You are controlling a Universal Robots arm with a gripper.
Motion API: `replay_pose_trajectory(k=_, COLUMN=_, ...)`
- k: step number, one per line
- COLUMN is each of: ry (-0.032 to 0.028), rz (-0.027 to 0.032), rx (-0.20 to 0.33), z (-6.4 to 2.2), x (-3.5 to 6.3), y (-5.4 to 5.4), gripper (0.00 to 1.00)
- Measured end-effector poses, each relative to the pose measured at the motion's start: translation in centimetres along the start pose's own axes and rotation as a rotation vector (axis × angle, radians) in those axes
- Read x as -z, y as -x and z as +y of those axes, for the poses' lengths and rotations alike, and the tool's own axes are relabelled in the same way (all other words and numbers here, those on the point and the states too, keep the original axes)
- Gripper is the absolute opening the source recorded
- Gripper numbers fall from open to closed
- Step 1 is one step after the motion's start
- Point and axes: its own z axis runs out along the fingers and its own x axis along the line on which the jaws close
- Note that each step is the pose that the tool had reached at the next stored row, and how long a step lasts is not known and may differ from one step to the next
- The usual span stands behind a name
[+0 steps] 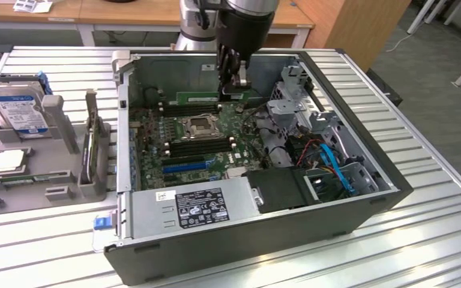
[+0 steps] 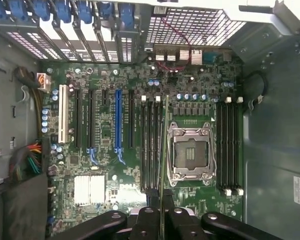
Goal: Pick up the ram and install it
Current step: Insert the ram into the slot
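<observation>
One ram stick (image 2: 164, 150) is clamped edge-on in the claw (image 2: 162, 220), inside the open PC case (image 1: 254, 240), over the memory slots (image 2: 150, 145) just beside the CPU socket (image 2: 190, 152). Judged light, stiff and brittle. It is best pinched on its flat faces near the upper edge, leaving the contact edge free and the board square to the slot.

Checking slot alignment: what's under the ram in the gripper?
The ram, held in the gripper, hangs over the motherboard, along the black memory slots beside the CPU socket. The strip of board directly below its edge is covered.
</observation>
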Motion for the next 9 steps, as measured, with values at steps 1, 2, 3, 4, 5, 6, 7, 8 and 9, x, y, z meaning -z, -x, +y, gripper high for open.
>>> replay_pose_trajectory(k=1, ry=0.0001, rz=0.0001, rx=0.000, z=0.00, x=-0.18, y=0.0, gripper=0.14)
replay_pose_trajectory(k=2, ry=0.0000, rz=0.0000, rx=0.000, z=0.00, x=-0.36, y=0.0, gripper=0.14)
replay_pose_trajectory(k=3, ry=0.0000, rz=0.0000, rx=0.000, z=0.00, x=-0.55, y=-0.1, gripper=0.14)
replay_pose_trajectory(k=4, ry=-0.0002, rz=-0.0001, rx=0.000, z=0.08, x=-0.74, y=-0.1, gripper=0.14)
replay_pose_trajectory(k=5, ry=-0.0001, rz=0.0000, rx=0.000, z=0.35, x=-0.93, y=-0.1, gripper=0.14)
replay_pose_trajectory(k=6, ry=-0.0002, rz=0.0001, rx=0.000, z=0.68, x=-1.12, y=-0.1, gripper=0.14)
replay_pose_trajectory(k=7, ry=-0.0004, rz=0.0000, rx=0.000, z=1.02, x=-1.31, y=-0.1, gripper=0.14)
replay_pose_trajectory(k=8, ry=-0.0004, rz=0.0001, rx=0.000, z=1.36, x=-1.51, y=-0.1, gripper=0.14)
replay_pose_trajectory(k=9, ry=-0.0005, rz=0.0004, rx=0.000, z=1.68, x=-1.71, y=-0.2, gripper=0.14)
